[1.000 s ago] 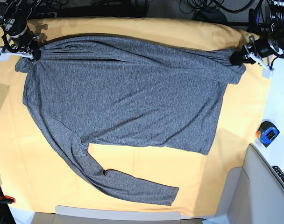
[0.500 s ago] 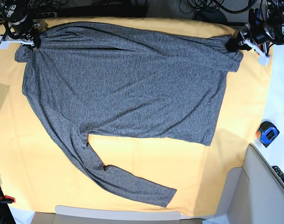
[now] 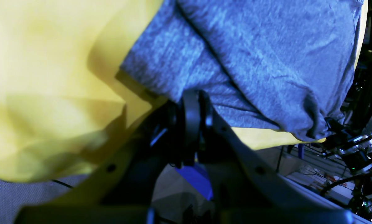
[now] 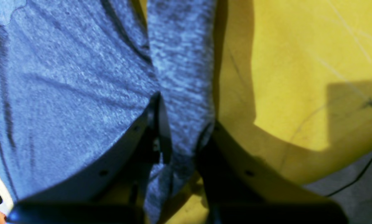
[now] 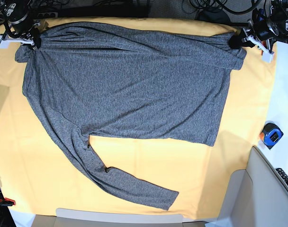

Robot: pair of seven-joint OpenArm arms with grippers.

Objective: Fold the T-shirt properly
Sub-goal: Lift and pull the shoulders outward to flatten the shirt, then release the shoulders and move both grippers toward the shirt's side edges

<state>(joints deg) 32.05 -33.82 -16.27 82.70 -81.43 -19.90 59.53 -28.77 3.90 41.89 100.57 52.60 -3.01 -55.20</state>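
Where hands pinch corners, marled knit T-shirt [image 5: 130,90] lies creased.

A yellow-orange cloth sheet [image 5: 191,165] covers the table, the T-shirt [image 5: 130,90] spread on it.

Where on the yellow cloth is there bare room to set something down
Bare yellow cloth lies between the T-shirt hem and the near edge, right of the trailing sleeve; another strip runs toward the tape measure. Crowded: the far edge, where both tools grip the shirt.
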